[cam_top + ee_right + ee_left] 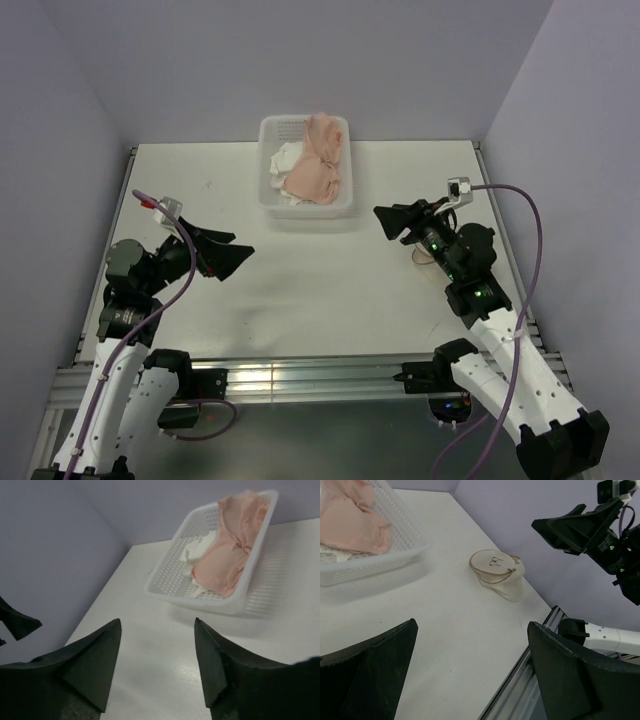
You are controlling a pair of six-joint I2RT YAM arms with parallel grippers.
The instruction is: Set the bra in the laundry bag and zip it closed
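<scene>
Ok left gripper [241, 246] n right gripper [382, 224] are gaping empty; bra [285, 160], prob peach bit in basket [305, 212], is lying far-centre btw them.

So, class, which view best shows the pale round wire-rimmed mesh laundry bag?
Left wrist: the laundry bag lies unobstructed. The top view shows only a sliver beneath the right arm; the right wrist misses it.

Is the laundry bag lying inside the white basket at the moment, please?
No, the laundry bag lies on the table, apart from the basket.
</scene>
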